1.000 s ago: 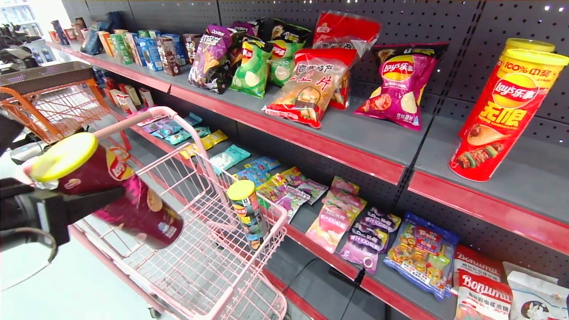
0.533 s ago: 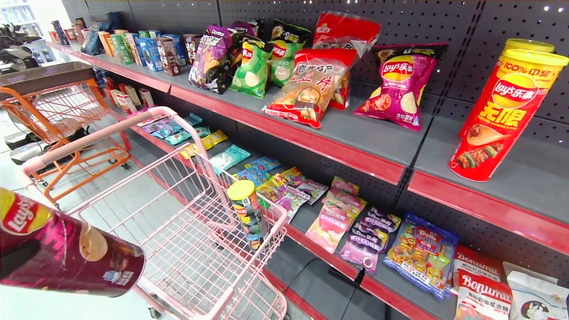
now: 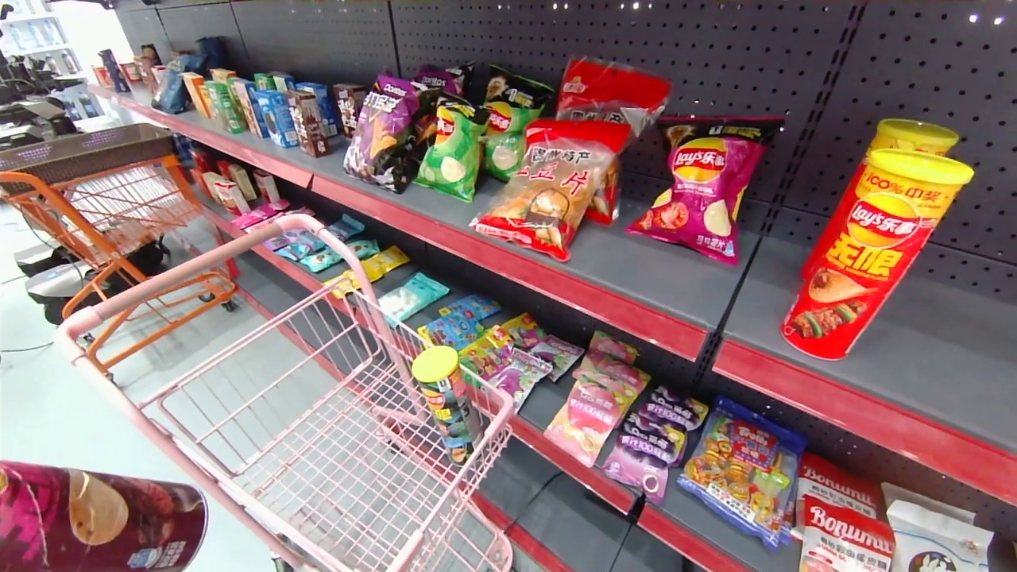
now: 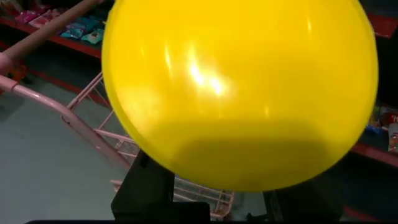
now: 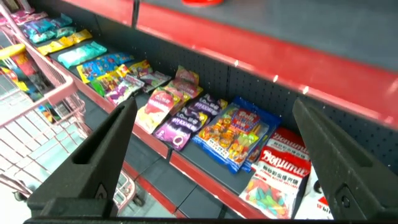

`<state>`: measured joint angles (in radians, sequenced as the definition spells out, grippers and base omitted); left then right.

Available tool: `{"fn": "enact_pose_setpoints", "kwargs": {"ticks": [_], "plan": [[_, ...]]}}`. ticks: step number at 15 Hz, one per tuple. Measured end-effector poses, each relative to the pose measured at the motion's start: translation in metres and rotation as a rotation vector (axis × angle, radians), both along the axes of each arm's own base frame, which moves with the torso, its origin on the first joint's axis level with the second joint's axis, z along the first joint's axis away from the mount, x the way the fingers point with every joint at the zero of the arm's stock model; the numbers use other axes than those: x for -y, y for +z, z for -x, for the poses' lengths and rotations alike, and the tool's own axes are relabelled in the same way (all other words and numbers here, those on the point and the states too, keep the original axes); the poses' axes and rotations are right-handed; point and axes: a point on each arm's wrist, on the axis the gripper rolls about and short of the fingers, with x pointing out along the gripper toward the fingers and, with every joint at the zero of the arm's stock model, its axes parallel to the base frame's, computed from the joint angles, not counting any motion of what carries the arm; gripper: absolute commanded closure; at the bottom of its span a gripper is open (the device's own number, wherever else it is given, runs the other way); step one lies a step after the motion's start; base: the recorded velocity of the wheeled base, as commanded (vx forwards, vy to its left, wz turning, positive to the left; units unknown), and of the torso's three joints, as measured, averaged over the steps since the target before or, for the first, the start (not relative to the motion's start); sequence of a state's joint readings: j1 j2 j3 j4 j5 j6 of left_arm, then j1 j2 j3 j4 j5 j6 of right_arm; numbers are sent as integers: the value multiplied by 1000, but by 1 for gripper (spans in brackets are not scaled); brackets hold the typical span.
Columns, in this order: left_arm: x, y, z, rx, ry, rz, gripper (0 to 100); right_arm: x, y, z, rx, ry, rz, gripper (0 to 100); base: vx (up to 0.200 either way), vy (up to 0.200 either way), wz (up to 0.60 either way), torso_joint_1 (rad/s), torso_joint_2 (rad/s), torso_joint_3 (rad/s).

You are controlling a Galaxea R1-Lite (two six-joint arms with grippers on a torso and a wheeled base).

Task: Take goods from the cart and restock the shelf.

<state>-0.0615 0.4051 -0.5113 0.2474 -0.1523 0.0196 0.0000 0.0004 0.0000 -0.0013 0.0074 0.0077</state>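
A maroon chip can (image 3: 95,516) with a yellow lid (image 4: 239,87) lies tilted at the lower left of the head view, outside the pink cart (image 3: 191,266). My left gripper (image 4: 221,202) is shut on it; its dark fingers (image 4: 143,193) show below the lid. A smaller can (image 3: 450,409) with a yellow lid stands upright in the cart's corner nearest the shelf. My right gripper (image 5: 216,109) hangs open with nothing between its fingers, in front of the lower shelf's candy bags (image 5: 233,130). Two tall red chip cans (image 3: 874,246) stand on the upper shelf (image 3: 659,278).
Chip bags (image 3: 556,183) and snack boxes (image 3: 262,111) line the upper shelf to the left of the red cans. Bare shelf lies on both sides of those cans. An orange cart (image 3: 119,199) stands beyond the pink one. Flat candy packs (image 3: 604,397) cover the lower shelf.
The maroon can has gone from above the cart's handle down to the lower left corner, outside the cart. The head camera has also shifted, so the shelves sit lower in the picture.
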Motion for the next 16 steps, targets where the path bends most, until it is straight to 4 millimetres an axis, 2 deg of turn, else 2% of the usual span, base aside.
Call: {"fn": "enact_pose_setpoints", "kwargs": {"ticks": [6, 8, 16], "plan": [[-1, -8, 17, 77, -6, -20, 100, 0, 0, 0, 0, 0, 0, 0, 0, 0, 0, 182, -442, -259], [-1, -9, 19, 98, -16, -59, 100, 0, 0, 0, 0, 0, -1, 0, 0, 0, -600, 149, -359, -198], [-1, -10, 18, 90, -14, -69, 100, 0, 0, 0, 0, 0, 0, 0, 0, 0, -600, 17, -18, -12]]}}
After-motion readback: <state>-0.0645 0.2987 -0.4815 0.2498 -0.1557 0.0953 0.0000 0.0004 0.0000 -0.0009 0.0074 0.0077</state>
